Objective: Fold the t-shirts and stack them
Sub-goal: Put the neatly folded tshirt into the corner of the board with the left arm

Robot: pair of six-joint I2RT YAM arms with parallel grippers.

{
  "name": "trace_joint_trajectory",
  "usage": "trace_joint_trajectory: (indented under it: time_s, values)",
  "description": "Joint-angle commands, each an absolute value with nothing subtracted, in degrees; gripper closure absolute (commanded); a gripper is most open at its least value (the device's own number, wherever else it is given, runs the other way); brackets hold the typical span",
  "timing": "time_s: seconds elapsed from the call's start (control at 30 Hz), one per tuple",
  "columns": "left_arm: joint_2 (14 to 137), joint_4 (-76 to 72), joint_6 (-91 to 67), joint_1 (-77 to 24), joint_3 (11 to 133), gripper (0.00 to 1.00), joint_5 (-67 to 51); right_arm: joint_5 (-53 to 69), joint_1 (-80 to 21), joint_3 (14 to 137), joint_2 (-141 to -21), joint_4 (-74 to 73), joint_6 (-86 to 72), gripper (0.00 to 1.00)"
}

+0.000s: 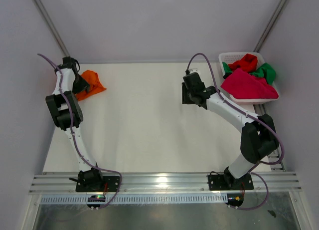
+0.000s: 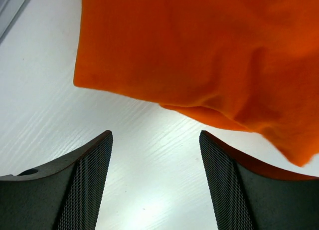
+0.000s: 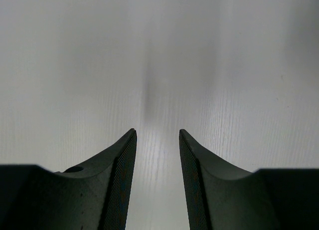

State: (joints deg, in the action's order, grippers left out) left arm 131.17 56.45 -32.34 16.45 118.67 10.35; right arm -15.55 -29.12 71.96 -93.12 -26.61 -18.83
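White laminate covered the table [image 1: 149, 120], with pale walls closing it in on three sides. Toward 10 o'clock on that surface, seen from above, lay the bright orange t-shirt [image 1: 92, 85], bunched into a loose heap and not spread flat. In the left wrist view the orange t-shirt [image 2: 199, 55] filled the upper part of the picture, its rumpled lower edge resting on the table just beyond the fingertips.

The other t-shirts sat toward 2 o'clock, piled in a white plastic lattice basket [image 1: 227, 56]. The magenta-pink t-shirt [image 1: 247, 85] draped over the basket's near rim, the red t-shirt [image 1: 245, 63] was crumpled at the far side, and the green t-shirt [image 1: 266, 71] lay at the pile's 3 o'clock side.

At the orange heap's 9 o'clock edge stood the left end effector [image 1: 79, 83]. Its wrist camera showed the left end effector [image 2: 155, 135] with jaws spread wide, gripping nothing, only bare table between the ribbed pads.

The right end effector [image 1: 192, 93] hung over bare table at 9 o'clock from the basket, apart from it. From its own camera the right end effector [image 3: 157, 131] had its jaws partly parted, holding nothing.

Purple cables [image 1: 212, 65] looped along both arms, and an aluminium rail [image 1: 164, 182] carried the bases at 6 o'clock.
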Motion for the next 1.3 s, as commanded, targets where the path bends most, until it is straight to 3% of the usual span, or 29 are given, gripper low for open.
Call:
trace_joint_trajectory:
  time_s: [0.0,0.93,1.27]
  values:
    - [129.46,56.07,-32.87,16.08,116.11,0.28,15.02,-15.91,-29.0,71.46,-90.18,-24.34,-19.34,0.56]
    - [134.38,48.78,-31.99,16.08,123.31,0.3,17.4,-22.85,-27.25,68.21,-83.06,-29.53,-14.68,0.56]
    - [132.01,46.41,-31.29,13.89,122.61,0.3,12.48,-21.71,-27.16,65.83,-82.97,-28.65,-16.87,0.56]
